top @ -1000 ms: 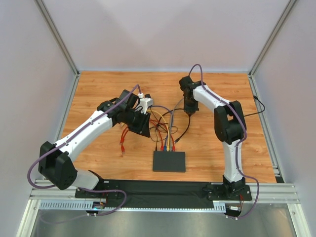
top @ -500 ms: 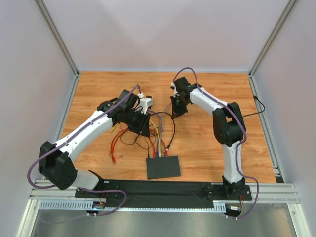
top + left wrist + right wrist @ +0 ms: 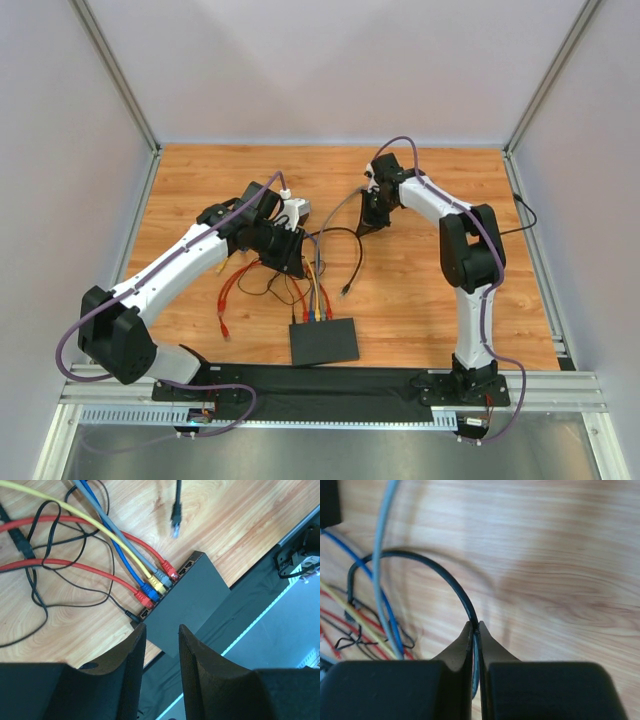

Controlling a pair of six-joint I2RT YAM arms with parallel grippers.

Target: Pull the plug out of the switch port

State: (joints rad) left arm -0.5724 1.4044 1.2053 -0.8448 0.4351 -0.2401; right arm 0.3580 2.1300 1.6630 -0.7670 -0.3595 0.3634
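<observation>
The switch [image 3: 323,342] is a flat black box near the table's front edge, also in the left wrist view [image 3: 192,602]. Red, blue, yellow and grey plugs [image 3: 158,582] sit in its row of ports. A black plug [image 3: 344,291] [image 3: 175,524] lies loose on the wood, apart from the switch. Its black cable [image 3: 420,562] loops up into my right gripper [image 3: 373,220] [image 3: 475,626], which is shut on it at the far middle. My left gripper [image 3: 291,262] [image 3: 161,635] hangs open above the switch's left end, holding nothing.
A tangle of red, yellow, blue, grey and thin black cables [image 3: 290,275] spreads between the arms. A loose red cable end [image 3: 222,322] lies to the left. A black mat [image 3: 330,380] runs along the near edge. Metal frame posts stand at the corners.
The black plug was already out of the switch and still lies apart from it. The switch slid left and toward the near edge, turning slightly. My right gripper swung left, then back right with the cable.
</observation>
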